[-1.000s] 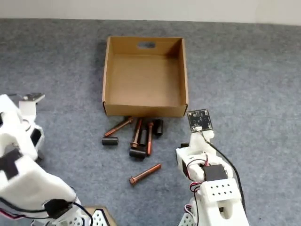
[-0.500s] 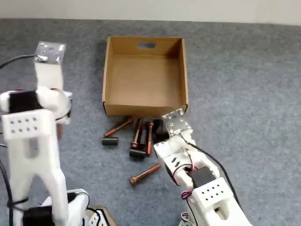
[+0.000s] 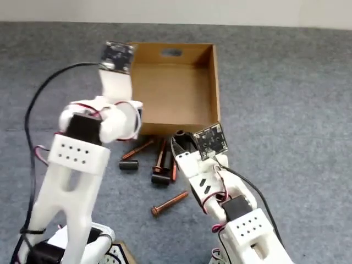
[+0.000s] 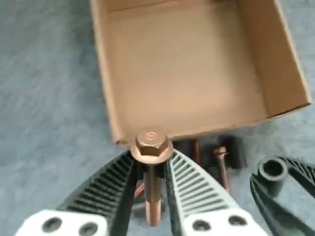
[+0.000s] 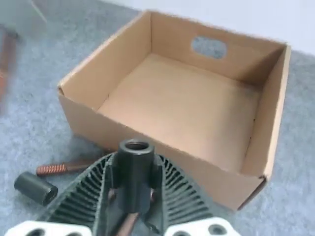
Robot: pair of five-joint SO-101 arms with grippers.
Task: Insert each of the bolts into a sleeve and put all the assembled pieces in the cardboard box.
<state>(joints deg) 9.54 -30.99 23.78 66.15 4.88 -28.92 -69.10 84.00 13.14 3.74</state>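
Cloth (image 3: 308, 99), grey and carpet-like, covers the table. At the nine-o'clock side of the high view the left arm (image 3: 77, 159) stands tall, with its wrist leaning toward one o'clock over the near left corner of the cardboard box (image 3: 216, 82). The left gripper (image 4: 151, 158) is narrowed onto a copper bolt (image 4: 152, 143). Its ribbed fingers (image 4: 118, 182) pinch the shank just below the flanged hex head. The head faces the wrist camera and the threaded end runs back between the fingers.

The box sits at twelve o'clock, open-topped, with a hand slot (image 3: 171, 53) in its far wall. Loose parts lie at the box's six o'clock, just before its near wall. A slanting bolt (image 3: 138, 148) points toward two o'clock. Beside it a middle bolt (image 3: 160, 155) and a third bolt (image 3: 174, 169) lie roughly along the twelve-to-six line. A small sleeve (image 3: 128, 165) rests at the pile's eight o'clock, and a second sleeve (image 3: 160, 179) at its six. A fourth bolt (image 3: 169, 203) lies aslant, apart from the pile at its six o'clock.

The right arm (image 3: 242, 220) rises from five o'clock. The right gripper (image 5: 135, 164) is clamped on a black sleeve (image 5: 133, 184), its bore toward the wrist camera. In the high view it sits at the pile's three-o'clock edge, near the box wall.
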